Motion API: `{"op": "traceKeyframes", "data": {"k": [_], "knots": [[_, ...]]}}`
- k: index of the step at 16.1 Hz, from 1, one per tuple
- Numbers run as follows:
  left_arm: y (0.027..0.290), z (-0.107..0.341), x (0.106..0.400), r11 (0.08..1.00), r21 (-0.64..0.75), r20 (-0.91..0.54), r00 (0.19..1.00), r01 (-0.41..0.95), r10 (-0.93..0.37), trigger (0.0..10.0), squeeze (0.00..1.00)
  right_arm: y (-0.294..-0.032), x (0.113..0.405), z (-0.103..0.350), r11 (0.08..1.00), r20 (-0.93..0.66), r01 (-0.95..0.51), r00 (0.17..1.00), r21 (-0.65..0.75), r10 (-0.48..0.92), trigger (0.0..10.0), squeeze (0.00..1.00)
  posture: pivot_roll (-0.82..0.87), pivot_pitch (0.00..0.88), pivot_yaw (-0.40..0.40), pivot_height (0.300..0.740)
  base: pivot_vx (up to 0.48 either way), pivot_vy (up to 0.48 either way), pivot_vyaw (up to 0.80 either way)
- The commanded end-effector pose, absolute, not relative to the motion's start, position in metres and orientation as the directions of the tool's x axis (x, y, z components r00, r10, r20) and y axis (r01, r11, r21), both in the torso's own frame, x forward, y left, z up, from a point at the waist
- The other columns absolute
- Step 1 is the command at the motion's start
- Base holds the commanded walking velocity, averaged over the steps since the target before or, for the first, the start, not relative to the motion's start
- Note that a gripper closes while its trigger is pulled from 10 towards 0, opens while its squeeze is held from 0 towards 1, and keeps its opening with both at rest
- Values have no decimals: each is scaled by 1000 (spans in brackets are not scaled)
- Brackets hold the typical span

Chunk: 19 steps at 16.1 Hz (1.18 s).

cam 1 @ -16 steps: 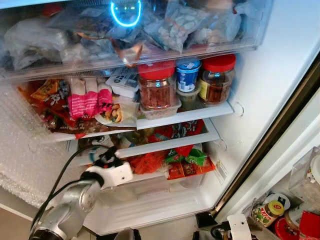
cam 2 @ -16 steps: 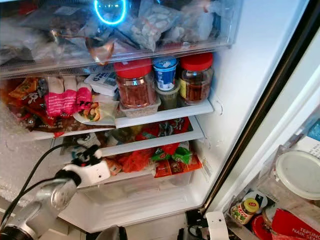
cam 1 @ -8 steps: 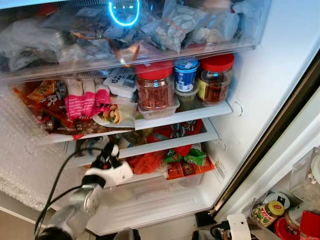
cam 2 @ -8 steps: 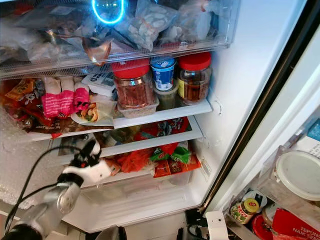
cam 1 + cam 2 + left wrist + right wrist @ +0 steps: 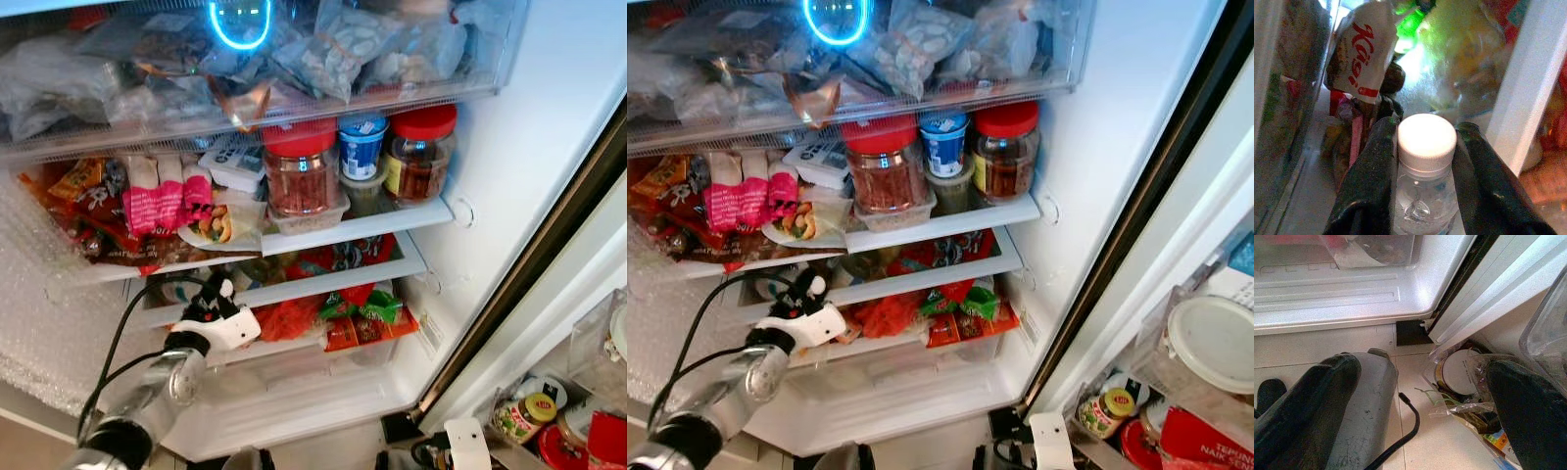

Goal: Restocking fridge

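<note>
Nearest, the right gripper (image 5: 1415,406) hangs idle with fingers spread wide above the floor by the fridge's foot. The left gripper (image 5: 1422,176) is clamped on a white-capped water bottle (image 5: 1426,171), pushed into the lower shelf (image 5: 323,284) beside the red snack packets (image 5: 367,328). Placing seems under way; next it likely needs a bare spot, then release.

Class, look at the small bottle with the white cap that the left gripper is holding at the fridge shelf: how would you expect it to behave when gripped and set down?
The bottle looks like thin clear plastic, so it probably gives under the left gripper. It seems to hold liquid, so likely heavy for its size. Narrow, it may tip on the crowded shelf.
</note>
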State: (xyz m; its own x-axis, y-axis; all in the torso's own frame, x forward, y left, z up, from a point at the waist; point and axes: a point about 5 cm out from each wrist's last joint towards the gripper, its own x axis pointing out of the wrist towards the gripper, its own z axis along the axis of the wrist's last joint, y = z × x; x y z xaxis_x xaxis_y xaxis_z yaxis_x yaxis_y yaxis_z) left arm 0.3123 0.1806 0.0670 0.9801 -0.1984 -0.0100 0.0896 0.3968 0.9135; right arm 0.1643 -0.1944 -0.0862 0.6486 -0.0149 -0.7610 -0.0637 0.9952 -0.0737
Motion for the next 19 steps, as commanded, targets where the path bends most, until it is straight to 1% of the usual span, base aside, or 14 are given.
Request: {"op": "traceKeyframes", "data": {"k": [1,2,3,4,5,8,10,13,15,16,17,19], "knots": [[185,65,312,431,897,-25,984,100,-177,10000,0,-189,116,-107,994,-880,-99,475,-56,-2,10000,0,-106,100,65,637,0,0,0],[185,66,313,463,882,-13,987,87,-160,10000,0,-189,116,-107,994,-880,-97,475,-55,-2,10000,0,-101,102,62,637,0,0,0],[186,66,313,497,864,-12,990,82,-142,10000,239,-189,116,-107,994,-880,-98,475,-55,-1,10000,0,-101,102,62,637,0,0,0],[187,66,314,527,846,-16,992,80,-126,10000,561,-189,116,-107,993,-881,-104,474,-55,1,10000,0,-101,102,62,637,0,0,0],[188,66,315,548,832,-20,993,81,-116,10000,1000,-189,116,-107,991,-881,-119,473,-57,6,10000,0,-99,109,62,637,0,0,0],[183,68,319,518,847,-34,984,121,-174,10000,1000,-188,116,-107,992,-881,-114,473,-55,6,10000,0,-100,109,65,637,0,0,0],[183,71,321,514,849,-36,982,128,-185,10000,1000,-188,116,-108,992,-881,-112,473,-53,6,10000,0,-100,109,65,637,0,0,0],[183,71,322,524,840,-41,980,138,-192,10000,1000,-188,116,-108,992,-882,-112,471,-53,6,10000,0,-98,110,65,637,0,0,0],[182,71,322,553,816,-59,976,168,-209,10000,1000,-188,115,-108,992,-885,-118,465,-52,9,10000,0,-98,109,64,637,0,0,0],[179,72,323,563,799,-78,965,211,-250,10000,1000,-188,115,-108,991,-886,-120,464,-53,9,10000,0,-101,110,61,637,0,0,0],[176,74,324,550,801,-86,954,239,-289,10000,1000,-189,115,-108,992,-886,-118,464,-52,9,10000,0,-99,109,60,637,0,0,0],[176,81,328,538,810,-74,950,234,-302,10000,1000,-189,115,-108,991,-887,-122,461,-53,9,10000,0,-97,109,60,637,0,0,0]]}}
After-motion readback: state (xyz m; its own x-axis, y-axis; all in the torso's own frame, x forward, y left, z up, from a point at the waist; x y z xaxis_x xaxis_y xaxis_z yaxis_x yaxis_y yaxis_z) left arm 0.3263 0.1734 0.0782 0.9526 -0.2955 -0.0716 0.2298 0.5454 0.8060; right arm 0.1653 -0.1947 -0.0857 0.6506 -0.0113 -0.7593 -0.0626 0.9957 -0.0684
